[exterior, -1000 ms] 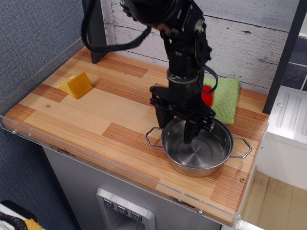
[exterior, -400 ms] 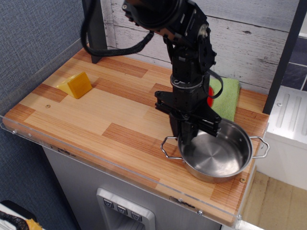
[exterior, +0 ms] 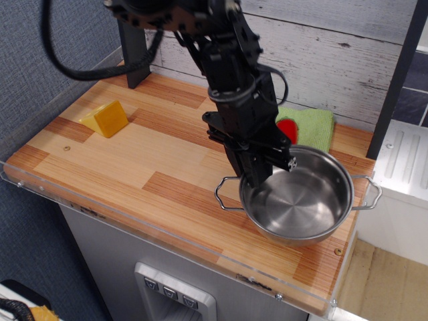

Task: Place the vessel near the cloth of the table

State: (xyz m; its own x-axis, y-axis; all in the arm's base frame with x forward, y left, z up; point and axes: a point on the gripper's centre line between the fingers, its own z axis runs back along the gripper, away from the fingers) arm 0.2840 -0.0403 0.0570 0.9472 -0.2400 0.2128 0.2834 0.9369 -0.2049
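Note:
The vessel is a shiny steel pot with two wire loop handles, at the table's right end. My gripper is shut on the pot's back-left rim, one finger inside and one outside. The pot looks raised a little above the wood, and its far rim overlaps the front edge of the light-green cloth. The cloth lies flat at the back right by the wall.
A red chili pepper lies on the cloth's left part, just behind the pot. A yellow wedge sits at the far left. A dark post stands at the back left. The table's front right corner is close to the pot.
The pot has moved right and then up and back toward the cloth, still in my gripper. The arm now leans in from the left.

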